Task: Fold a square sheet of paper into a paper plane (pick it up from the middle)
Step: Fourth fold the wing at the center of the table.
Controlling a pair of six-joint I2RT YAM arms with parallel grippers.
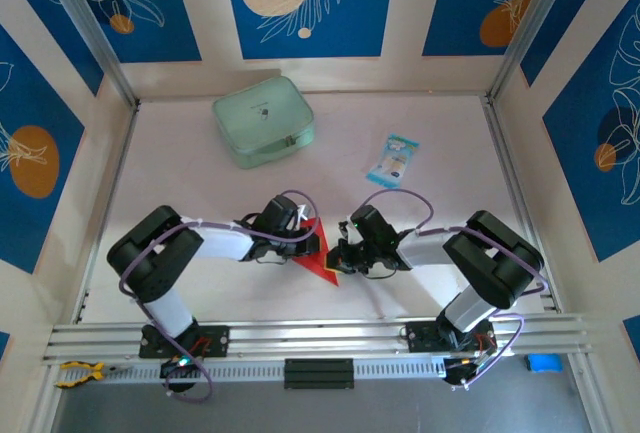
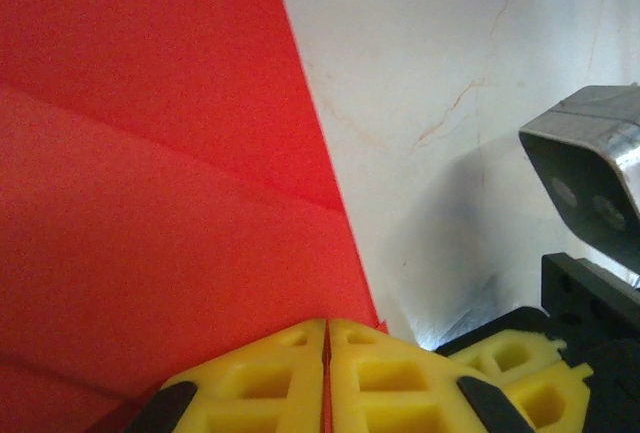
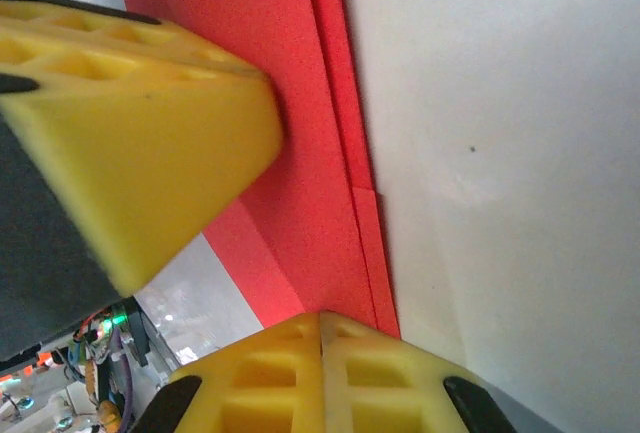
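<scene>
Between the two arms, toward six o'clock on the table [image 1: 200, 183], the square sheet of paper [image 1: 318, 265] lies as a creased red triangle with its layered edges stacked. This placement puts the fold within reach of both tools. The left gripper [image 1: 319, 244] comes in from nine o'clock and the right gripper [image 1: 339, 253] from three o'clock. They meet over the sheet, probably to flatten or steady a crease. Both pairs of jaws are clenched, yellow pads [image 2: 260, 378] flush together. The left tips rest on the red surface and the right tips sit at its folded edge. Whether either nips a layer or merely presses cannot be told. A green pouch [image 1: 263, 120] lies at eleven o'clock from the paper, well apart, and a blue-white packet [image 1: 392, 159] at one o'clock.
</scene>
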